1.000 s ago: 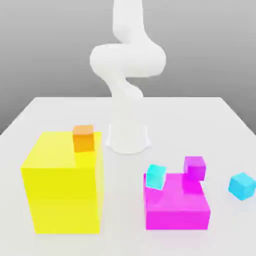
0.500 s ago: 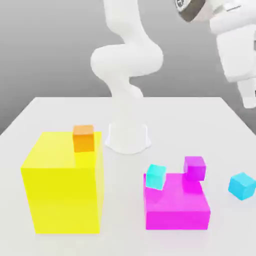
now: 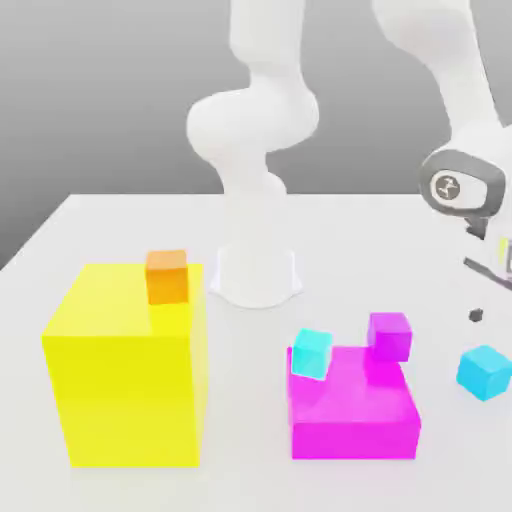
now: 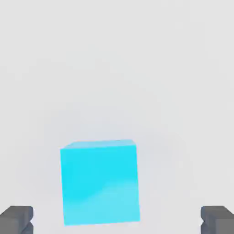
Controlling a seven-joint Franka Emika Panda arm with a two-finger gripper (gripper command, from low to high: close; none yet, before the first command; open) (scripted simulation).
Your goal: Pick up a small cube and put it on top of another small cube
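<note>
- At the exterior view's right edge, the white robot arm (image 3: 455, 80) has swung down; half a second ago its hand was high near the top corner, a second ago it was out of frame.
- tool (image 4: 117, 221) now hangs above the small plain sky-blue cube (image 3: 485, 372), fingers spread wide, nothing held; hand view shows both dark fingertips (image 4: 16, 219) flanking the cube (image 4: 100, 182), apart from its sides.
- sky-blue cube sits on the white table (image 3: 120, 225), well apart from the stack area, just beside the big magenta block (image 3: 352, 405) on the exterior view's right; same spot as before.
- greener turquoise small cube (image 3: 312, 353) sits at the magenta block's far-left top corner, unchanged.
- small purple cube (image 3: 389, 335) rests at the magenta block's far right top edge, unchanged.
- small orange cube (image 3: 167, 277) on the big yellow block (image 3: 127, 365) at the exterior view's left, unchanged.
- arm base (image 3: 256, 275) stands between the two big blocks, further back.
</note>
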